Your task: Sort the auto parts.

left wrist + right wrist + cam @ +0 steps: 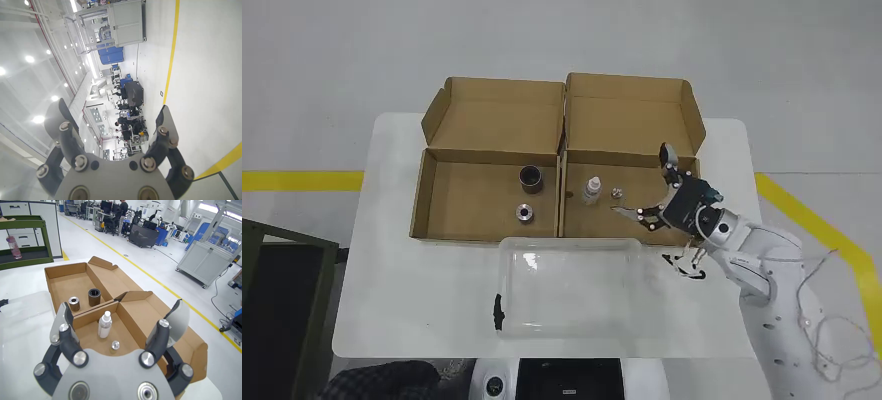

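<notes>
While the right pincer (643,182) hung over the right-hand box (587,222), the top view had its fingers spread wide and empty. Small silver part (616,190) sat in that box, well below the fingers. White bottle (591,189) stood a little beyond it, away from the arm.

Left wrist view: left pincer (113,106) also spread, holding nothing, aimed off at the hall.

Right wrist view: silver part (115,344) upright, well below the open jaws. Bottle (104,325) upright just past it. Dark sleeve (94,297) and grey bushing (74,303) farther off in the neighbouring box. Judged the right arm nearer; it would have to tilt down and drop a long way to bracket the silver part.
</notes>
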{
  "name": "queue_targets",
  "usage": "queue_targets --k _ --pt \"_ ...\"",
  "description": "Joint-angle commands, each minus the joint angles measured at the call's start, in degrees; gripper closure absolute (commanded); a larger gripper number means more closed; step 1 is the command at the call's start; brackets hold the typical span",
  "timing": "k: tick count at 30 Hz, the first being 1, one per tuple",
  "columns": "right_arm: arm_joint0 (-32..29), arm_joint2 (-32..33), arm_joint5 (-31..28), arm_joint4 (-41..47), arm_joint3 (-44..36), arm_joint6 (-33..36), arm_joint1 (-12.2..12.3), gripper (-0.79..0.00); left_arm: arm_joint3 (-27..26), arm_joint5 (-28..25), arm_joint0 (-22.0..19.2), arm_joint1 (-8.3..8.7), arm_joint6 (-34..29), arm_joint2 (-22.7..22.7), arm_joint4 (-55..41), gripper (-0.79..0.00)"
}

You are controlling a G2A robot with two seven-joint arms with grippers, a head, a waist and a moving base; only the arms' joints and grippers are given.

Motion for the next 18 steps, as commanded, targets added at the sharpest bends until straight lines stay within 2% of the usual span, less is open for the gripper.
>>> queue_targets --k 1,18 --pt "-1.78 1.38 0.13 0.16 -0.67 -0.28 0.22 -0.785 0.0 0.0 0.0 0.0 0.0 0.0 0.0 -0.785" --pt "-15.22 12.37 4.5 -0.93 -5.49 -6.67 1.57 -0.785 0.0 0.0 0.0 0.0 0.0 0.0 0.0 -0.785"
